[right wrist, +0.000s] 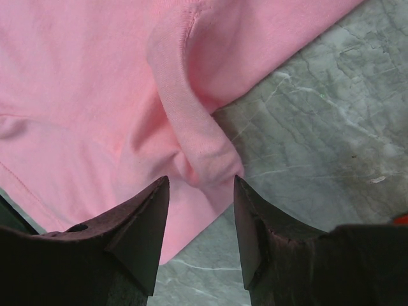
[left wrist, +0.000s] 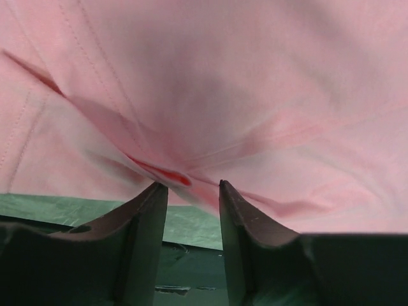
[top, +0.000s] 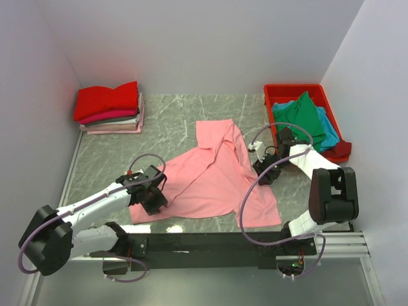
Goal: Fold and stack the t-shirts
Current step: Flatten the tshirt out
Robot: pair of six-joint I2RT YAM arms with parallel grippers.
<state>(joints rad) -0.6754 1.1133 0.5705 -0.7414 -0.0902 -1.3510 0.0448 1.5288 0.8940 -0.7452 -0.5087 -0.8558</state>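
— Why is the pink t-shirt (top: 213, 182) lying open in the middle of the table (top: 178, 115)?
— It is spread for folding, I judge. My left claw (top: 152, 196) stands apart at its near edge. My right claw (right wrist: 201, 182) straddles the shoulder edge (right wrist: 194, 143); whether it is clamped, I cannot tell.

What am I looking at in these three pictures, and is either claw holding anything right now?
Two robot arms are bolted at the near edge of a table. The wide picture looks down from above and behind; the other two come from a camera on each wrist. A pink shirt lies spread on the table, folded shirts are stacked far left, and a red bin far right holds a green shirt and a blue shirt. The left gripper and right gripper each sit at the pink shirt's edge, jaws apart, nothing clamped.
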